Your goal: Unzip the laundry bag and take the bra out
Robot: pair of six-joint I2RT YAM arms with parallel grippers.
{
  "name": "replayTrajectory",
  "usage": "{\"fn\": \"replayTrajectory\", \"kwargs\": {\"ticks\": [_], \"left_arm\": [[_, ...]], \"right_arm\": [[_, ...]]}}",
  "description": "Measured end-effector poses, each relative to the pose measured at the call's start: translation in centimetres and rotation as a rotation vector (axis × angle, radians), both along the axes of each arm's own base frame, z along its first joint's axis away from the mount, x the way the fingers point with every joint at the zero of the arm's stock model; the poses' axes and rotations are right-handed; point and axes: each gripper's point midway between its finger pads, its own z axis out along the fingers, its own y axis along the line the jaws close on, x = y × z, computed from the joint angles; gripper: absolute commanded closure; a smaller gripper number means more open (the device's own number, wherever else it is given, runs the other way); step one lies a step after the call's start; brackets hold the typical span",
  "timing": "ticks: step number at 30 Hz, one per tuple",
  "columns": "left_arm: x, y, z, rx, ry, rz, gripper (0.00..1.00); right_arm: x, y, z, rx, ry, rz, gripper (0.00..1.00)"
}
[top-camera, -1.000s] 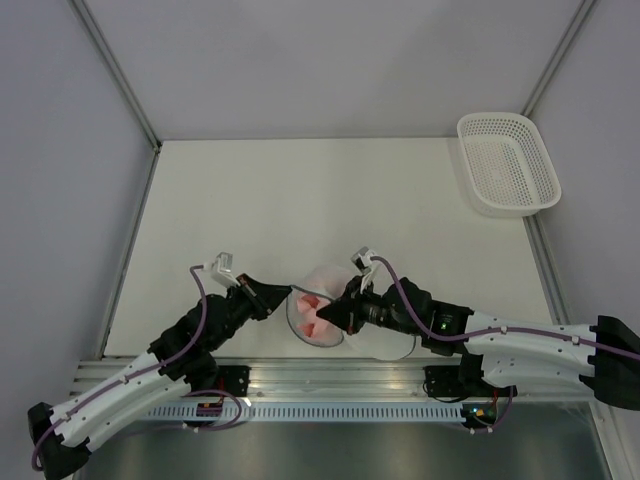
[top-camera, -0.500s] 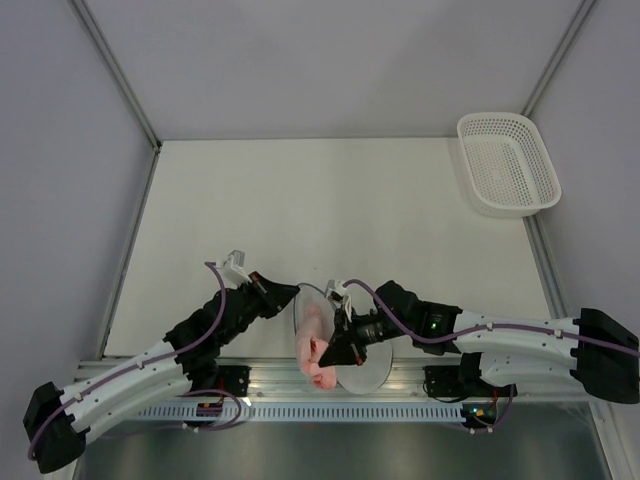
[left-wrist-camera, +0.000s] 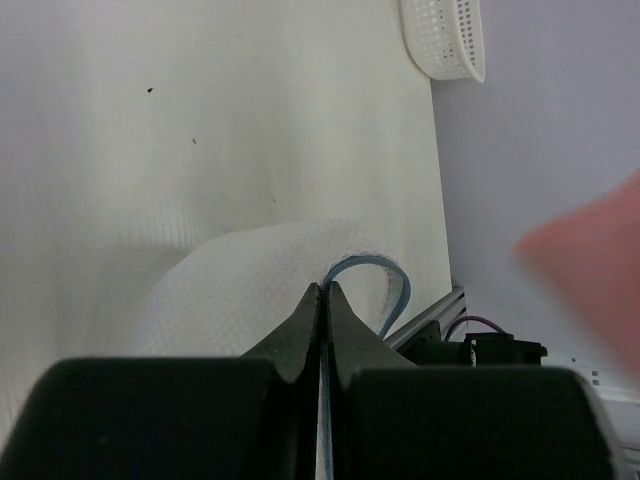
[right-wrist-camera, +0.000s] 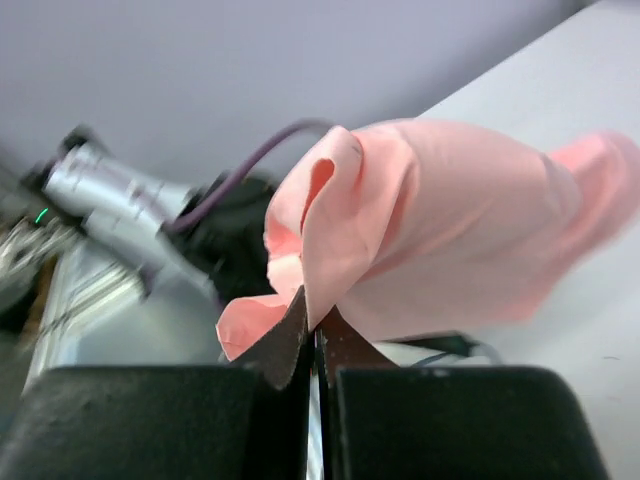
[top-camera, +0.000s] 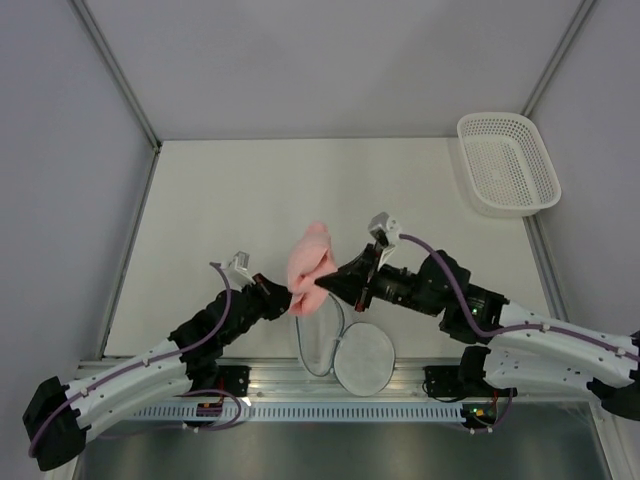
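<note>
Bra (top-camera: pixel 308 257) held up out of the opened laundry bag (top-camera: pixel 320 340), each gripper pinched on its own piece.

Only the top view shows the layout: the bag lies unzipped on the table (top-camera: pixel 250 190) near the front edge, the bra raised just behind it, both arms bent inward, tips nearly meeting. The left wrist view shows the left gripper (left-wrist-camera: pixel 323 290) clamped on the bag's grey zipper rim. The right wrist view shows the right gripper (right-wrist-camera: pixel 315 320) closed on a fold of the bra.
</note>
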Motion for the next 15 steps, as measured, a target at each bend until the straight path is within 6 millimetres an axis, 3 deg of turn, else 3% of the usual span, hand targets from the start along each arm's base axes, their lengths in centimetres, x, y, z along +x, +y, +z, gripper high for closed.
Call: {"fn": "replayTrajectory", "kwargs": {"ticks": [3, 6, 9, 15], "left_arm": [[-0.2, 0.3, -0.8, 0.006, 0.005, -0.001, 0.98], [-0.5, 0.4, -1.5, 0.013, 0.014, -0.009, 0.98], [-0.9, 0.4, -2.1, 0.016, 0.022, -0.028, 0.98], [-1.4, 0.1, -1.6, -0.010, 0.012, -0.056, 0.98]], "right_arm": [[4.4, -3.4, 4.9, 0.059, -0.053, -0.284, 1.00], [8.8, -7.5, 7.9, 0.062, -0.069, -0.586, 1.00], [13.2, -12.2, 9.6, 0.027, -0.077, -0.904, 1.00], [20.9, -19.8, 10.4, -0.114, -0.059, -1.345, 1.00]]}}
